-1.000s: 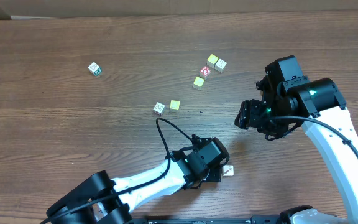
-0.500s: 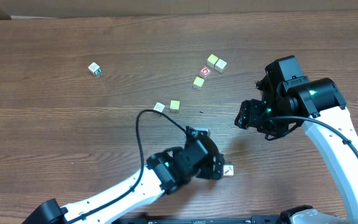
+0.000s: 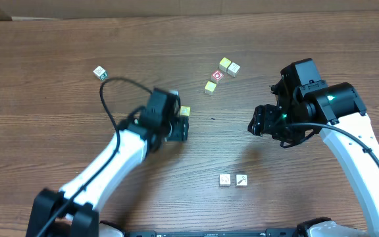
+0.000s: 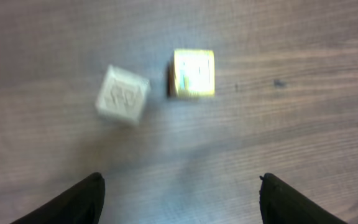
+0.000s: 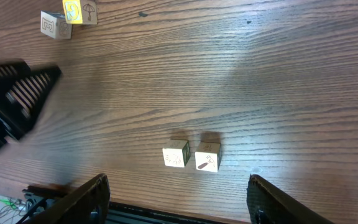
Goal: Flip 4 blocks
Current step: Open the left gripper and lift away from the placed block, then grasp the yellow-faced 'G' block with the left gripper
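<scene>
Overhead: shows left end effector [image 3: 178, 128] just beside a yellow block [image 3: 185, 110] on the bench [image 3: 58, 39]; two cream blocks [image 3: 224, 180] side by side nearer the front; right end effector [image 3: 258, 122] well apart.
Left wrist: shows fingers [image 4: 82, 202] spread, nothing between; white block [image 4: 122, 94] near the yellow block.
Right wrist: shows fingers [image 5: 79, 199] spread, empty, above the two cream blocks.

The table [image 3: 58, 39] is brown wood with long grain lines and a dull, smooth top. The little blocks [image 5: 176, 154] look like wood with pale painted faces, not shiny. The right arm [image 3: 357, 158] has a smooth white plastic cover and dull black parts.
</scene>
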Tool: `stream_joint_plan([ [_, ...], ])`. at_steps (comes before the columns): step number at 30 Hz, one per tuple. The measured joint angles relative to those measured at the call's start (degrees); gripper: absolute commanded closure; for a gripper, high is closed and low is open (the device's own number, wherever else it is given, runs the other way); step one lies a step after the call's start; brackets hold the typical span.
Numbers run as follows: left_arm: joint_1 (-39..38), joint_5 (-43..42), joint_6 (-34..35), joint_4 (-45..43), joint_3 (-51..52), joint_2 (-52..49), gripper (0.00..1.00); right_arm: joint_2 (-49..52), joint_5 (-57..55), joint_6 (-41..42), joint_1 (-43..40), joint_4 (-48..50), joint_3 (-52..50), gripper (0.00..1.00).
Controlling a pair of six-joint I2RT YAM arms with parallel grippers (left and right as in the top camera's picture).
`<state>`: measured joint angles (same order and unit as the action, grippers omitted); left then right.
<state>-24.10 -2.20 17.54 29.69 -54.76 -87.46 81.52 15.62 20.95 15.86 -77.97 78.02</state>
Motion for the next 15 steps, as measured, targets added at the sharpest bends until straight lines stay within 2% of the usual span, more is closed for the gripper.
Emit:
stream_joint_plan([
  [7, 1.2, -1.0, -11.6, 4.9, -14.5, -13.0, 0.34, 0.0, 0.0, 0.0, 0.0, -0.2, 0.0, 0.27],
  [12, 1.2, -1.5, -16.5, 8.5, -21.1, -21.0, 0.39, 0.0, 0.0, 0.0, 0.0, -0.7, 0.0, 0.27],
  [15, 1.2, -1.7, -17.9, 9.3, -22.9, -24.2, 0.47, 0.0, 0.0, 0.0, 0.0, -0.7, 0.0, 0.27],
])
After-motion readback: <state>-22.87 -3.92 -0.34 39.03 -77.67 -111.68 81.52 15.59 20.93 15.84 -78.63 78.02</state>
